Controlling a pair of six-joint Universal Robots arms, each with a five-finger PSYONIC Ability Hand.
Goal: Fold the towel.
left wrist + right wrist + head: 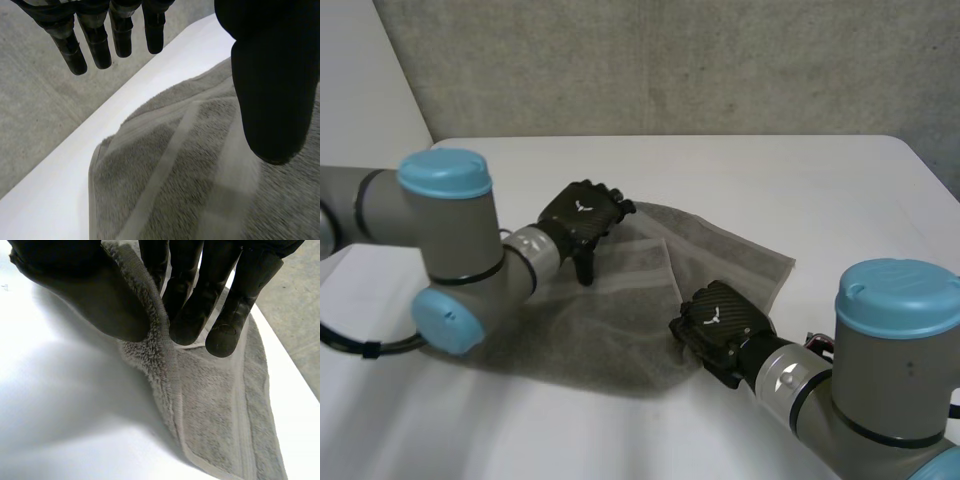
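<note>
A grey towel (620,320) lies partly folded on the white table (770,170), with one layer turned over the middle. My left hand (582,215) hovers over the towel's far left part, thumb pointing down toward the cloth. Its own wrist view shows the left hand's fingers (100,45) straight and spread above the towel (175,175), holding nothing. My right hand (720,325) is at the towel's near right edge. There the right hand's thumb (85,290) and fingers (192,315) pinch the hemmed edge of the towel (220,405) and lift it off the table.
The table's far edge runs close behind the towel, with a concrete wall (670,60) beyond it and grey floor (40,100) below. Bare tabletop (50,415) lies beside the right hand. Both grey arms reach in from the near side.
</note>
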